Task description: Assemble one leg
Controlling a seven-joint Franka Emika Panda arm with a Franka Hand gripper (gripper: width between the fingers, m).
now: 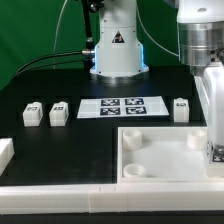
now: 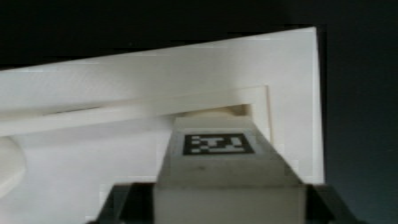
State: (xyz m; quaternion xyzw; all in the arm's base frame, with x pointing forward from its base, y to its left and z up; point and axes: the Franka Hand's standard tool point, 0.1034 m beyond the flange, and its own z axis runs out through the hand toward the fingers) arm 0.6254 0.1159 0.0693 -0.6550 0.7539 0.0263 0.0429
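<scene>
On the black counter point(image 1: 60, 135), the tool point(image 1: 213, 150) is clamping a leg point(image 2: 221, 160), seemingly light and rigid, by its flat sides, over the tray's point(image 1: 150, 160) right corner.

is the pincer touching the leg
Touching: in the wrist view the pincer has its fingers closed against both sides of the tagged leg.

Tray point(image 1: 160, 158) wall just beside the held leg point(image 2: 221, 150)
</scene>
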